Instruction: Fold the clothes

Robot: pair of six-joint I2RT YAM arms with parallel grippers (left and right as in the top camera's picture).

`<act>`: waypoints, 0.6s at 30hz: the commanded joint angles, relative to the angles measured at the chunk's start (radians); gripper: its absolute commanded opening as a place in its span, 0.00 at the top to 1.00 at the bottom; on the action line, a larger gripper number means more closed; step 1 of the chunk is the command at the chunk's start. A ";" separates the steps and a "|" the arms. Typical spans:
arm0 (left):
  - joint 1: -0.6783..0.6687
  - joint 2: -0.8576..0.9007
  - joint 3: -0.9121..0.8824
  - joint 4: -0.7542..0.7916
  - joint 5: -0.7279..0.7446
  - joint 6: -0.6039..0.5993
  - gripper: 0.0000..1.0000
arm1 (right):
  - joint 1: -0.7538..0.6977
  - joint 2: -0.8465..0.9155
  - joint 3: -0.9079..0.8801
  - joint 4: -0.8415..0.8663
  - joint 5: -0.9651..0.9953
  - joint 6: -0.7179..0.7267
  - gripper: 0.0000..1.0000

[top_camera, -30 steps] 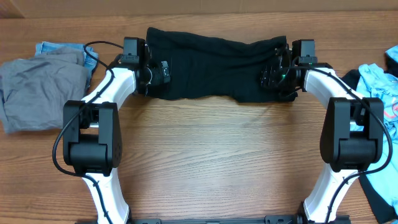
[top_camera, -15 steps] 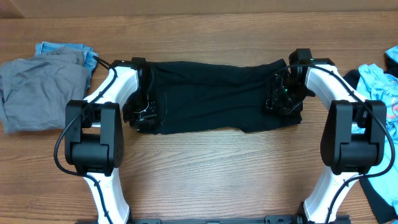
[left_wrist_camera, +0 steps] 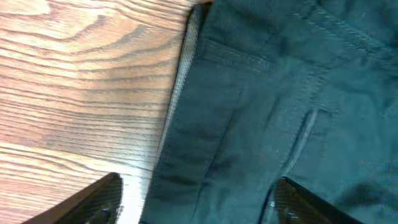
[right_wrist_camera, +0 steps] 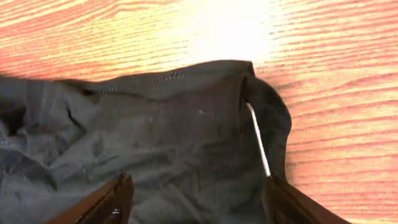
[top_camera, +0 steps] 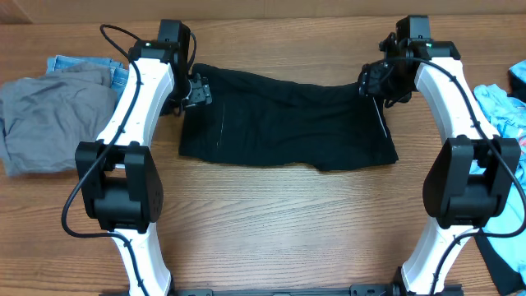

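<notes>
The clothes, a black shorts-like garment (top_camera: 288, 119), lie flat across the middle of the wooden table. My left gripper (top_camera: 196, 89) hovers over their far left corner with its fingers spread wide. The left wrist view shows a seam and pocket stitching (left_wrist_camera: 267, 93) between the open fingers (left_wrist_camera: 199, 208). My right gripper (top_camera: 376, 82) hovers over the far right corner, also open. The right wrist view shows the rumpled corner with a pale strip (right_wrist_camera: 186, 137) between the open fingers (right_wrist_camera: 196, 205). Neither gripper holds cloth.
A grey folded garment (top_camera: 49, 115) lies at the left edge, with a blue denim piece (top_camera: 82, 64) behind it. A light blue printed shirt (top_camera: 501, 111) lies at the right edge, with dark fabric (top_camera: 501, 263) near the right arm's base.
Both grippers dragged the black garment toward the front, then let go and moved back up over its far corners. The garment now lies flatter and spread wider.
</notes>
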 commanded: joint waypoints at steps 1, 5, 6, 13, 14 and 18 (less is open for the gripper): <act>-0.016 -0.019 0.015 0.049 0.097 0.003 0.22 | -0.001 0.008 0.018 0.017 0.006 -0.004 0.37; -0.057 0.008 0.015 0.208 0.093 0.016 0.41 | 0.002 0.045 0.017 0.080 0.006 -0.003 0.80; -0.060 0.027 0.015 0.234 0.094 0.014 0.48 | 0.002 0.047 0.017 0.100 0.006 -0.003 0.80; -0.061 0.111 0.015 0.335 0.108 0.012 0.34 | 0.002 0.129 0.018 0.250 -0.003 -0.002 0.74; -0.061 0.145 0.015 0.375 0.108 0.012 0.34 | 0.002 0.146 0.017 0.301 -0.013 -0.002 0.71; -0.058 0.237 0.015 0.397 0.092 0.004 0.33 | 0.000 0.184 0.017 0.390 -0.015 0.000 0.55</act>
